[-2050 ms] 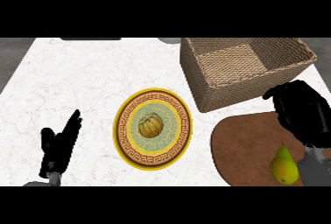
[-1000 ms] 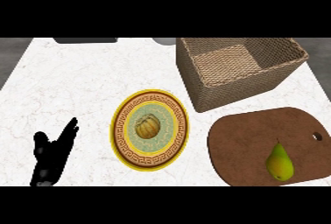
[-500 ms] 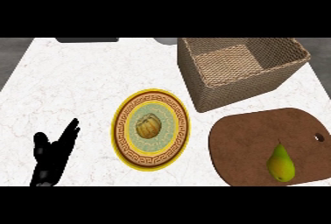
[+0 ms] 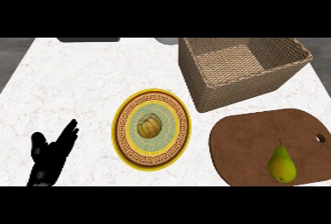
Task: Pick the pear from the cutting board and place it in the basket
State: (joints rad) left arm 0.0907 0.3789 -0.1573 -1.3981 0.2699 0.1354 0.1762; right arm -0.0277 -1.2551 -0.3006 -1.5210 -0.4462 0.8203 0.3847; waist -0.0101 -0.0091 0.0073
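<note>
Pear: yellow-green, stem pointing toward the far edge, lying on the cutting board in the part closest to the counter's near right corner, with nothing touching it. Cutting board: dark brown, rounded, flat on the counter at the near right, with a small hole by its right rim. Basket: square, woven, tan, standing at the far right corner just beyond the cutting board; its mouth is open upward and its woven floor is in full view, and the pear is well outside it. Plate: round, with a yellow rim and a brown key-pattern band, near the middle of the counter, left of the cutting board and apart from it; it holds one ribbed, yellow-brown round item at its centre, of a kind that cannot be told. Left robot hand: black, resting at the near left corner, released, fingers straight and pointing toward the far edge, grasping nothing, well apart from the plate and the pear. Dark flat object: partly cut off at the far edge.
</note>
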